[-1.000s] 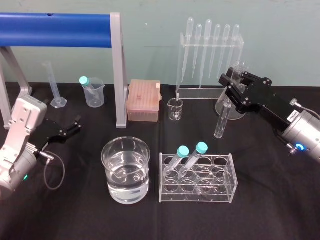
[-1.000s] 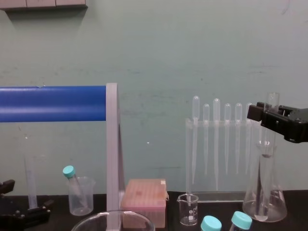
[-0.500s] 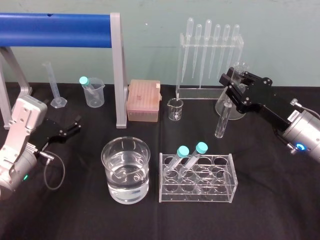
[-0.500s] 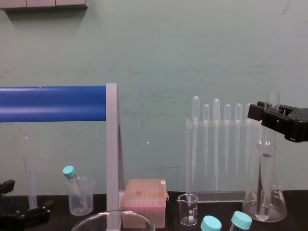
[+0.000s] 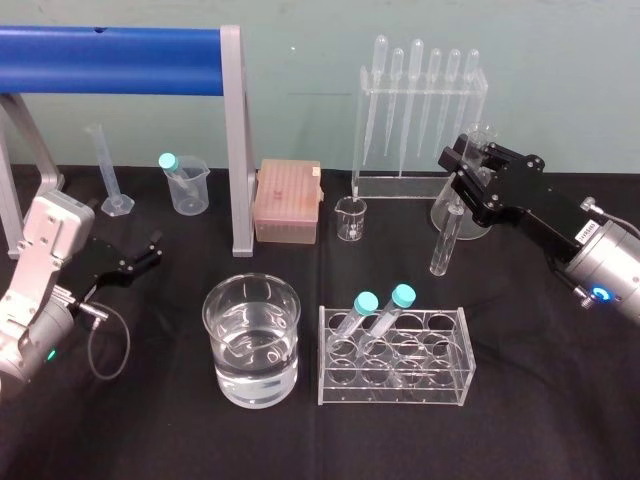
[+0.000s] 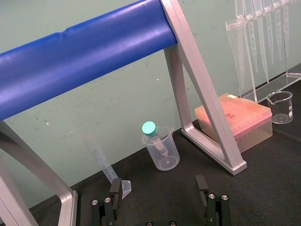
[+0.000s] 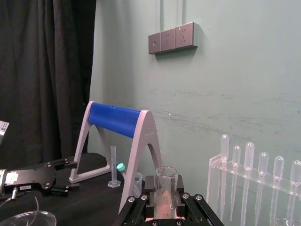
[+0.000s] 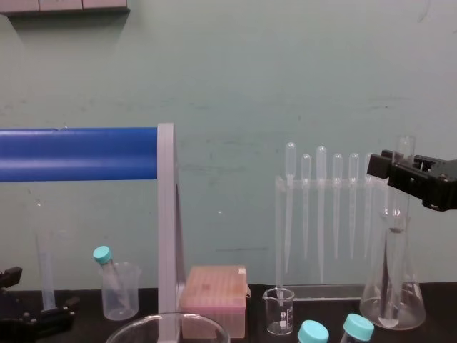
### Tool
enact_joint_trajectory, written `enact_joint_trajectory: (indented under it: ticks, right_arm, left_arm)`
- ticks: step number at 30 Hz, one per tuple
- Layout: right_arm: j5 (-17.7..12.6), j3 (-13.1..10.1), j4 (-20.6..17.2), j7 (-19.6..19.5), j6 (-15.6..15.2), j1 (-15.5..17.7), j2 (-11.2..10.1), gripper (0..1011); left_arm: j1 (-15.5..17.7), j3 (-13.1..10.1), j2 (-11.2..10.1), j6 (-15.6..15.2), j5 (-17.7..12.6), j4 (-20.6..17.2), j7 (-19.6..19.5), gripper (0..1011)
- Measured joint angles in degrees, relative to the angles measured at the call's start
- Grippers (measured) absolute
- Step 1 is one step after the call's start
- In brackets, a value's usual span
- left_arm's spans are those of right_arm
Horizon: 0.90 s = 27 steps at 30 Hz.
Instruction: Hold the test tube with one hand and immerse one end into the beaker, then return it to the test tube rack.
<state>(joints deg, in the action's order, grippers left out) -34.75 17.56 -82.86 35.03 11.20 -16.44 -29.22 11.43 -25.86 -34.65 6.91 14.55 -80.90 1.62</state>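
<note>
My right gripper [image 5: 463, 178] is shut on the test tube [image 5: 443, 243], a clear uncapped glass tube held upright above the table at the back right. In the right wrist view the tube's rim [image 7: 166, 184] stands between the fingers of that gripper [image 7: 165, 200]; the chest view shows the tube [image 8: 398, 229] running down through the gripper [image 8: 400, 177]. The beaker [image 5: 252, 338], wide and holding clear liquid, stands front centre. Right of it is the clear test tube rack [image 5: 443, 385] with two teal-capped tubes [image 5: 366, 302]. My left gripper [image 5: 142, 253] rests open at the far left, also seen as [image 6: 158, 187].
At the back stand a pipette stand [image 5: 420, 110], a flask [image 5: 474, 222], a small glass beaker [image 5: 351, 218], a pink tip box [image 5: 288, 200], a plastic beaker [image 5: 187, 186] and a graduated cylinder [image 5: 106, 172]. A blue bar frame [image 5: 120, 45] spans the back left.
</note>
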Motion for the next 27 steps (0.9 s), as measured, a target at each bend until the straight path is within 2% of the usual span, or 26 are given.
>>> enact_joint_trajectory:
  ticks: [27]
  right_arm:
    - [-0.01,-0.06,0.0,0.21,0.0,-0.05,0.11,246]
  left_arm:
    - [0.0,0.0,0.0,0.0,0.0,0.0,0.0,1000]
